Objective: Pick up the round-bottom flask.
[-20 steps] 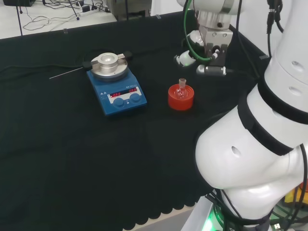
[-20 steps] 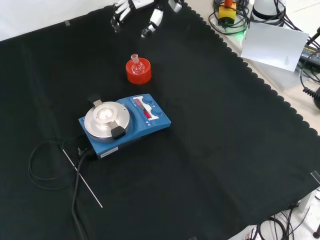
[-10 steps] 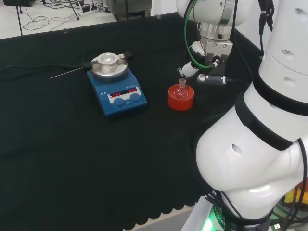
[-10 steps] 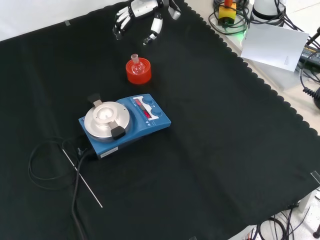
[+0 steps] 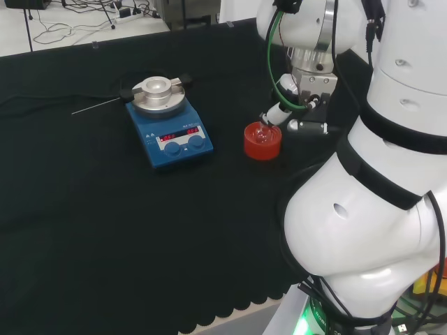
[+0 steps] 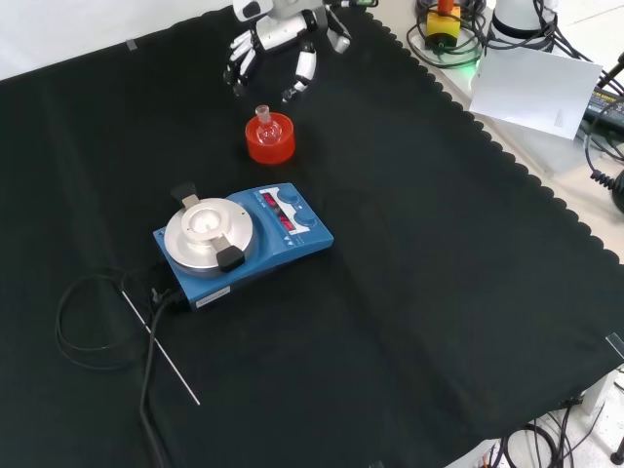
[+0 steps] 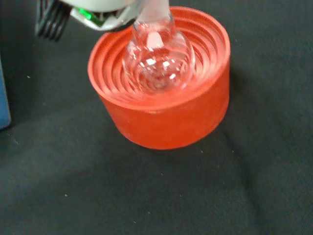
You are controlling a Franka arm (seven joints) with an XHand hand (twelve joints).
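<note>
We see the blue stirrer plate [image 6: 244, 244] on the black cloth [image 6: 409, 292]. Near it, the round-bottom flask [image 7: 158, 55] sits upright in the red ribbed stand [image 6: 270, 139]. The hand [image 6: 278, 39] hangs just beyond, fingers spread apart, holding nothing.

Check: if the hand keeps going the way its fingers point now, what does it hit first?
Most likely the round-bottom flask in its red stand: the hand hangs open just beyond it, fingers pointing down toward the neck. Exact depth is unclear.
</note>
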